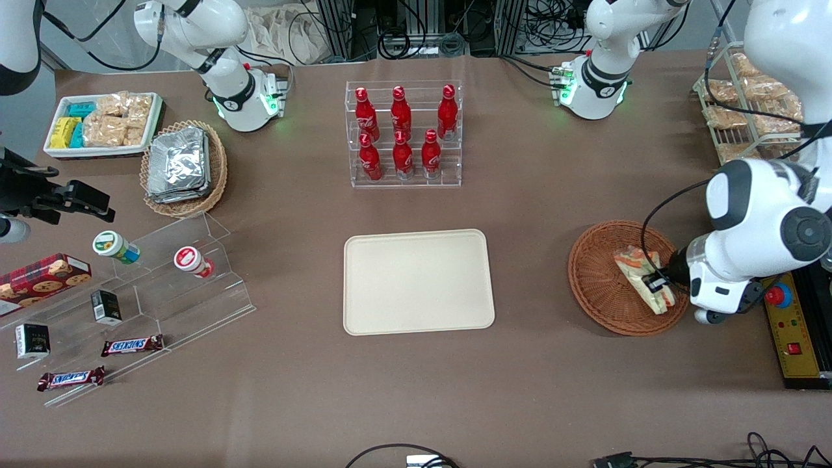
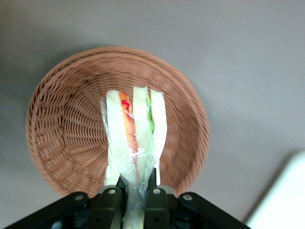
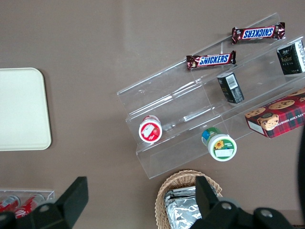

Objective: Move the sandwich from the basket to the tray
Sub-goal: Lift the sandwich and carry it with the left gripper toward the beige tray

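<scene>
The sandwich (image 1: pixel 643 276), a plastic-wrapped wedge of pale bread with orange and green filling, is over the reddish-brown wicker basket (image 1: pixel 601 279) at the working arm's end of the table. My left gripper (image 1: pixel 655 284) is shut on the sandwich's end. In the left wrist view the sandwich (image 2: pixel 136 133) hangs from the gripper (image 2: pixel 137 191) above the basket (image 2: pixel 62 129). I cannot tell whether it still touches the basket floor. The cream-beige tray (image 1: pixel 417 281) lies flat at the table's middle, bare; a corner of it shows in the left wrist view (image 2: pixel 281 200).
A clear rack of red bottles (image 1: pixel 403 133) stands farther from the front camera than the tray. A yellow control box (image 1: pixel 796 335) lies beside the basket at the table edge. A wire rack of snack packets (image 1: pixel 747 107) stands farther back. A tan basket of foil packets (image 1: pixel 183 166) and a clear stepped stand (image 1: pixel 162 286) lie toward the parked arm's end.
</scene>
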Available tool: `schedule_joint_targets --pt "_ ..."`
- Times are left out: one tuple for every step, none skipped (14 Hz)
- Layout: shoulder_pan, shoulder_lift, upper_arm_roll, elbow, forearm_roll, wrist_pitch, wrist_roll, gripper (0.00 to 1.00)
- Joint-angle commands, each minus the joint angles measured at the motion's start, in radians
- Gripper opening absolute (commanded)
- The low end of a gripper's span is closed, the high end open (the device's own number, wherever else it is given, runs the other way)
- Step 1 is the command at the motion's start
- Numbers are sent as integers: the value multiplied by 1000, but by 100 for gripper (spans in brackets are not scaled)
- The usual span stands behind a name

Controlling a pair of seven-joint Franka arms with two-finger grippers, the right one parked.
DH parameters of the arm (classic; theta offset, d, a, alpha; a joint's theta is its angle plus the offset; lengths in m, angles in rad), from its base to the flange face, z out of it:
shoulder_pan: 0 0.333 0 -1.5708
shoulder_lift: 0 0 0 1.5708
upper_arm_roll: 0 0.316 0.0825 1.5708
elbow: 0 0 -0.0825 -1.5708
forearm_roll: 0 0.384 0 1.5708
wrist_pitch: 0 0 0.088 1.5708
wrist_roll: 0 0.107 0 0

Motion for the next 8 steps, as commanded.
schedule_joint_targets --pt "-35 16 -92 149 8 -140 197 0" --pt "-77 18 -108 162 8 -137 193 0" --pt "-124 19 -110 163 -2 -133 173 0" --pt "-181 26 -110 162 7 -127 138 0" --pt "-257 44 -108 165 14 -124 93 0" --pt "-320 58 -103 162 15 -110 31 0" --pt "-353 68 -103 160 12 -94 -28 0" --pt "-396 104 -105 159 12 -64 -65 0"
